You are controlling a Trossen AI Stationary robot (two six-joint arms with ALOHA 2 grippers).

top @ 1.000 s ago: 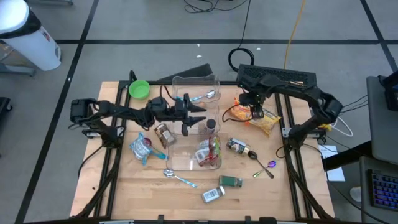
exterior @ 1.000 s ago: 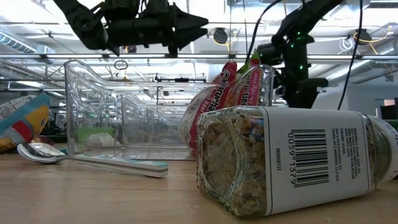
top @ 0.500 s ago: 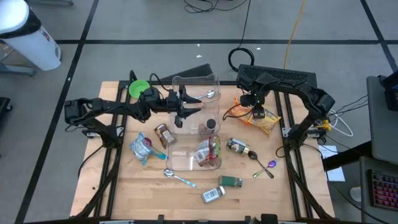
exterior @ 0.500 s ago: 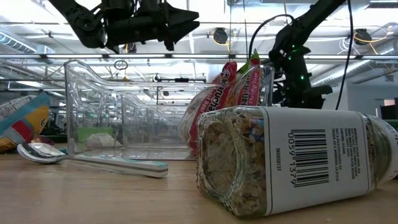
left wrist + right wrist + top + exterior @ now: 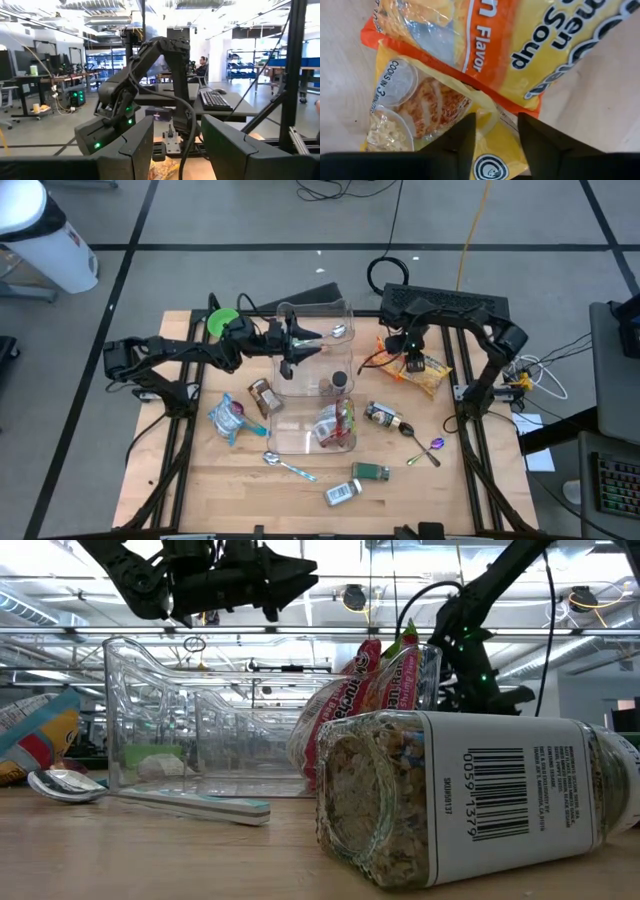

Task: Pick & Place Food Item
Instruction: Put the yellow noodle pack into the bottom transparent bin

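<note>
The right gripper's jaws stand narrowly apart, straddling a fold of the yellow-and-orange soup packet, which lies on the table beside the clear bin. The left gripper hovers over that bin, jaws part open and empty.

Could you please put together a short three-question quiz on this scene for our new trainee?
1. True or false: the right gripper is down at the yellow soup packet.
2. What hovers over the clear bin? A) left gripper B) green bowl C) a hand
3. Fill in: a purple ____ lies near the table's right side.

Key: 1 true; 2 A; 3 spoon.
</note>
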